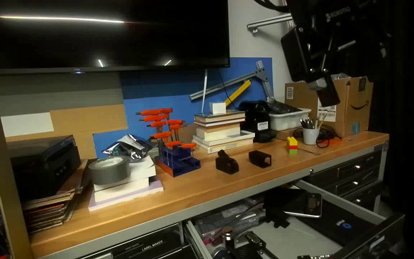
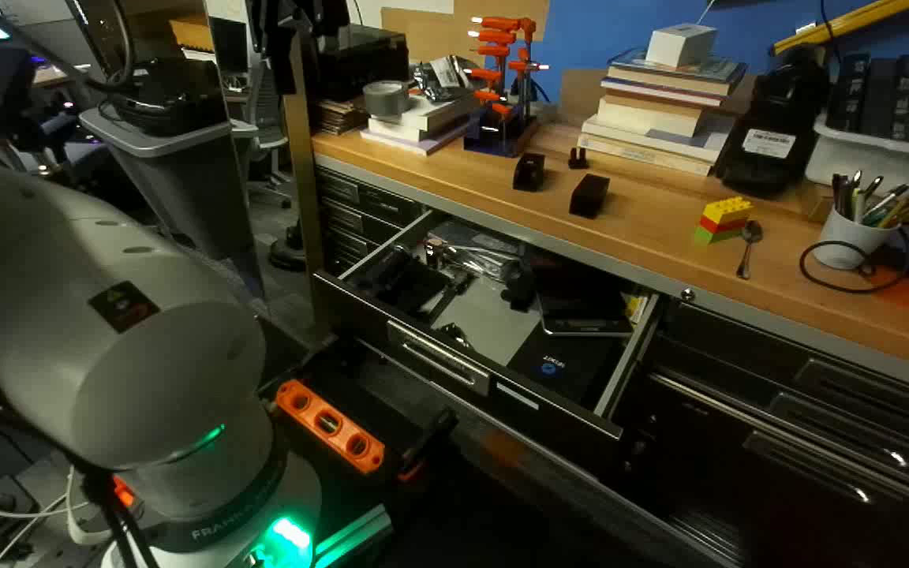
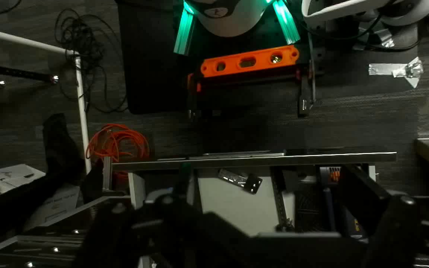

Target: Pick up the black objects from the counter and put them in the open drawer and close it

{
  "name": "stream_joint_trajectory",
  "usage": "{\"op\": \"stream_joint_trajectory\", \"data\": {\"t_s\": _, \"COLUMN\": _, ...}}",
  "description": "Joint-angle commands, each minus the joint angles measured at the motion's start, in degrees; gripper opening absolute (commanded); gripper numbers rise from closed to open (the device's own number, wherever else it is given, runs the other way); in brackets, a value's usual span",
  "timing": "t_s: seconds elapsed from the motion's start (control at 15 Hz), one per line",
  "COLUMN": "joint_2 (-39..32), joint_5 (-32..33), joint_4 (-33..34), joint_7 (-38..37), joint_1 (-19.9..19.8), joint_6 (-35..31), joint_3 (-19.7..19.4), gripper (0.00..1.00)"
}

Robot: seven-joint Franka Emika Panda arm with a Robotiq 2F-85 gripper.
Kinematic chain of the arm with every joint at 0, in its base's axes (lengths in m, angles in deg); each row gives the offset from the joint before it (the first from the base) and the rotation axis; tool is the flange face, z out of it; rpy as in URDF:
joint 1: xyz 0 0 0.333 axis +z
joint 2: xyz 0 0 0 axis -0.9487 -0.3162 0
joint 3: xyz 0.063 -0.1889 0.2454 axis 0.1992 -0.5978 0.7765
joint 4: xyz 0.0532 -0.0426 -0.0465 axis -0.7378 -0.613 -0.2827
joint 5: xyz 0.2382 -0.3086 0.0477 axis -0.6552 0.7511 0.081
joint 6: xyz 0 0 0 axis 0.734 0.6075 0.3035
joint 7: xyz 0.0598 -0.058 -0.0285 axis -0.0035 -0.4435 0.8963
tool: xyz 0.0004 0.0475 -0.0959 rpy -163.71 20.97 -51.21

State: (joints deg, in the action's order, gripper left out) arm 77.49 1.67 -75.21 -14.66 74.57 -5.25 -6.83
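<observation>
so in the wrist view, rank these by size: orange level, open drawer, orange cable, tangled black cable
1. Open drawer, partly hidden
2. Tangled black cable, counting loose loops
3. Orange level and orange cable: too close to rank

In an exterior view, the camera looks slantwise along the counter (image 1: 207,191), nearer the duct tape (image 1: 109,170) and facing the Amazon box (image 1: 358,109) beyond. In an exterior view, the camera tips down more steeply, the Franka arm (image 2: 166,331) large and close at its left edge, the pen cup (image 2: 849,241) nearer than the duct tape. Both exterior views share the black blocks (image 2: 589,197), book stack (image 2: 648,118) and hex-key set (image 2: 499,132). The wrist view faces down over the drawer (image 2: 439,355), which all three show, the hand (image 3: 268,182) close along the view's lower edge; it shares the orange spirit level (image 2: 343,435) with an exterior view.
</observation>
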Motion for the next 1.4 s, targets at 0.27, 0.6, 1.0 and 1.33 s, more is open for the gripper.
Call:
{"op": "stream_joint_trajectory", "data": {"t_s": 0.27, "joint_2": 0.0, "joint_5": 0.5, "joint_4": 0.6, "joint_7": -0.7, "joint_1": 1.3, "joint_6": 0.1, "joint_3": -0.9, "gripper": 1.0}}
{"op": "stream_joint_trajectory", "data": {"t_s": 0.6, "joint_2": -2.0, "joint_5": 2.5, "joint_4": -1.5, "joint_7": -0.5, "joint_1": 0.8, "joint_6": -6.0, "joint_3": -1.2, "gripper": 1.0}}
{"op": "stream_joint_trajectory", "data": {"t_s": 1.0, "joint_2": -10.9, "joint_5": 4.5, "joint_4": -1.7, "joint_7": -1.5, "joint_1": -0.5, "joint_6": -24.6, "joint_3": -3.4, "gripper": 1.0}}
{"op": "stream_joint_trajectory", "data": {"t_s": 1.33, "joint_2": -20.3, "joint_5": 4.7, "joint_4": 1.2, "joint_7": 0.4, "joint_1": -1.4, "joint_6": -37.8, "joint_3": -7.1, "gripper": 1.0}}
